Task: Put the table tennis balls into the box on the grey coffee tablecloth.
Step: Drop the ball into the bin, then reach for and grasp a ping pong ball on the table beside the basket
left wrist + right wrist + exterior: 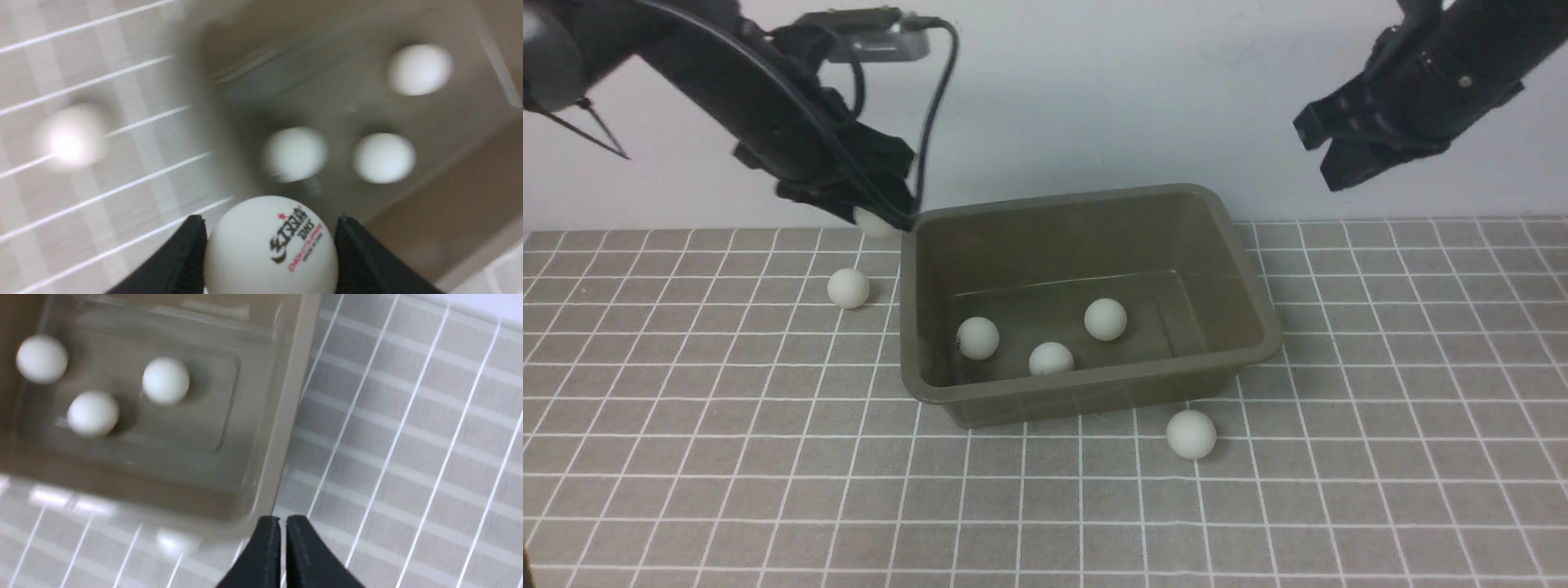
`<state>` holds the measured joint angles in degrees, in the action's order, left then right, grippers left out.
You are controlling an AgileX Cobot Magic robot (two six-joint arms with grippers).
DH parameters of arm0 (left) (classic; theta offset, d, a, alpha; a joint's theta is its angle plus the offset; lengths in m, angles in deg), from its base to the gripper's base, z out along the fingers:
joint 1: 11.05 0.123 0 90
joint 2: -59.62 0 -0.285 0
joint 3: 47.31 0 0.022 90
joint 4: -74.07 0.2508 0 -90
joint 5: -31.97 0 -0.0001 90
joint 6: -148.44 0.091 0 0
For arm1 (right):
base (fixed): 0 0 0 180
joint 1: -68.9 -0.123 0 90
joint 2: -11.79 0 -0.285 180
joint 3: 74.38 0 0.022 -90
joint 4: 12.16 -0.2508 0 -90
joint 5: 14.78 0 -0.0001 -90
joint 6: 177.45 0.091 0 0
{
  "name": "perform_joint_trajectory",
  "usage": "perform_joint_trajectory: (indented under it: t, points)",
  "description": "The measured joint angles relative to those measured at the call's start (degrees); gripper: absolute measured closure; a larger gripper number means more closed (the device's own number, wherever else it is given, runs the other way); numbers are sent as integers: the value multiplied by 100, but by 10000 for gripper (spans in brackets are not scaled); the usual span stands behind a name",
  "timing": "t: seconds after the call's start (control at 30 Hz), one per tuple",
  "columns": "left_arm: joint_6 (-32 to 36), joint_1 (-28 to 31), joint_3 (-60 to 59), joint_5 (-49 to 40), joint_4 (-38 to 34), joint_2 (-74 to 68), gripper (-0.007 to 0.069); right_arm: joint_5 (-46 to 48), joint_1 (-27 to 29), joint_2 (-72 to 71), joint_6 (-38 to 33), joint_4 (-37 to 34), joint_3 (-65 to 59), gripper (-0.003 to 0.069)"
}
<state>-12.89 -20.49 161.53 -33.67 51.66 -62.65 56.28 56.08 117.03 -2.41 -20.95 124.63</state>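
The olive-brown box [1094,392] stands mid-table on the grey coffee tablecloth [1380,408]. Three table tennis balls [977,337] [1051,358] [1105,318] lie inside it. One ball [849,288] rests on the cloth left of the box, another [1191,433] by its front right corner. My left gripper [876,222] hovers at the box's back left corner, shut on a logo-printed ball [271,245] between its black fingers [184,257]. High at the back right, my right gripper [1327,151] is shut and holds nothing; its tips [282,518] meet above the cloth beside the box rim [282,416].
A pale wall runs behind the table's far edge. The left arm's cable [935,106] loops down near the box's back left corner. Checked cloth stretches to the right of the box and in front of it.
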Motion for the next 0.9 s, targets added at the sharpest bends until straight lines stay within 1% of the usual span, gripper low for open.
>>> perform_joint_trajectory:
  t: [0.1, 0.2, 0.23, 0.3, 0.33, 0.4, 0.43, 0.47, 0.5, 0.53, 0.57, 0.6, 0.67, 0.7, 0.73, 0.77, 0.83, 0.9]
  points:
    - [19, -405, 177, 0, 11, -381, 279, -238, -15, -445, -13, -195, -727, 670]
    - [22, -655, 317, -7, 62, -751, 275, -770, -46, -923, -122, -514, -1700, 671]
    - [22, -676, 340, -21, 69, -791, 269, -859, -50, -961, -143, -563, -1832, 671]
    - [22, -739, 385, -52, 134, -904, 231, -1016, -50, -1055, -181, -674, -2052, 672]
    - [26, -773, 436, -82, 239, -950, 165, -1154, -50, -1094, -240, -776, -2250, 672]
    - [-57, -759, 601, -148, 514, -956, 91, -1257, -50, -1094, -314, -820, -2411, 672]
    - [-82, -754, 624, -160, 514, -956, 91, -1257, -52, -1094, -320, -820, -2411, 672]
    - [-342, -696, 797, -203, 862, -950, 73, -1286, -57, -1094, -340, -826, -2472, 672]
    - [-541, -638, 893, -247, 1051, -944, 78, -1293, -57, -1094, -346, -831, -2481, 672]
    - [-797, -538, 999, -310, 1260, -938, 104, -1305, -57, -1094, -370, -837, -2487, 672]
    - [-1059, -374, 1100, -364, 1429, -938, 150, -1311, -57, -1094, -393, -837, -2487, 672]
    - [-1189, -239, 1149, -395, 1488, -938, 216, -1316, -57, -1094, -411, -837, -2487, 672]
    - [-1371, 182, 1194, -427, 1536, -938, 412, -1316, -57, -1094, -440, -837, -2487, 672]
    - [-1405, 408, 1194, -427, 1536, -945, 496, -1316, -57, -1094, -447, -837, -2487, 672]
    - [-1405, 583, 1194, -404, 1521, -961, 552, -1316, -57, -1094, -447, -837, -2487, 672]
    - [-1399, 680, 1194, -378, 1503, -983, 580, -1316, -57, -1094, -447, -837, -2487, 672]
    - [-1261, 898, 1204, -234, 1404, -1085, 604, -1316, -57, -1094, -447, -837, -2487, 673]
    - [-1096, 992, 1204, -134, 1292, -1189, 597, -1316, -57, -1094, -451, -843, -2487, 673]
